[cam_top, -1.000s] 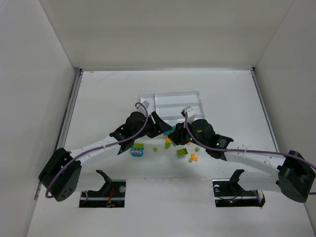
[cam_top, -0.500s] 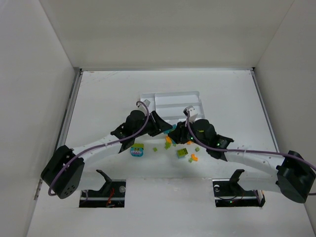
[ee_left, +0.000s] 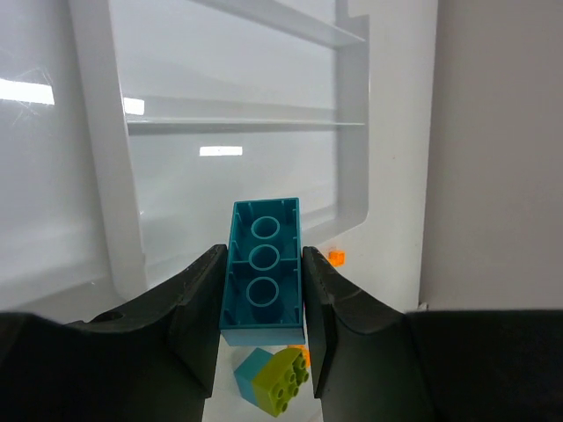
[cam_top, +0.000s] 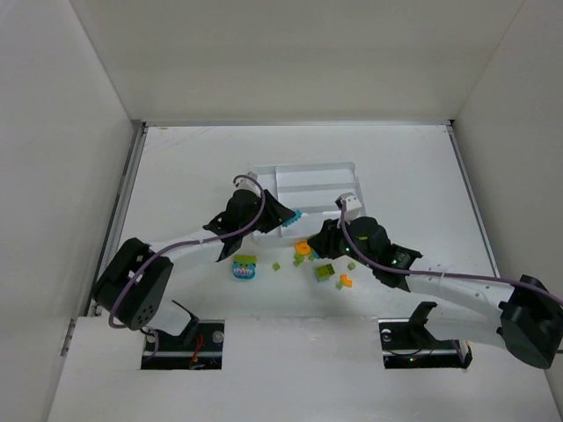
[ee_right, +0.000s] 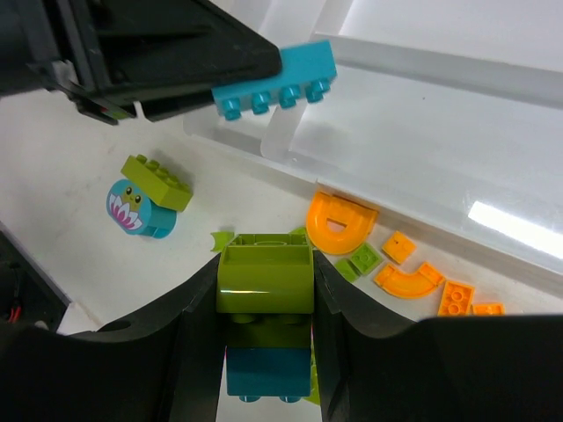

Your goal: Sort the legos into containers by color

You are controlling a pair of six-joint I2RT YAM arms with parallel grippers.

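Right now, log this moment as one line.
left gripper: shut on teal brick, above near rim of tray | right gripper: shut on lime green brick | orange pieces: on table beside tray

**Arms crowd the tray's near rim**

The left gripper (ee_left: 261, 259) with its teal brick (ee_left: 261, 281) overhangs the tray's (cam_top: 317, 178) near rim. The right gripper (ee_right: 264, 264), clamping a green brick (ee_right: 264, 276), hangs just beside, above loose bricks (cam_top: 324, 272). Open table (cam_top: 413, 176) lies behind and either side, up to the walls (cam_top: 53, 176).

we see our left gripper (ee_left: 261, 303) clamped on a teal brick (ee_left: 261, 272) above the white tray (ee_left: 114, 176), a lime-and-blue brick (ee_left: 274, 378) lying below.
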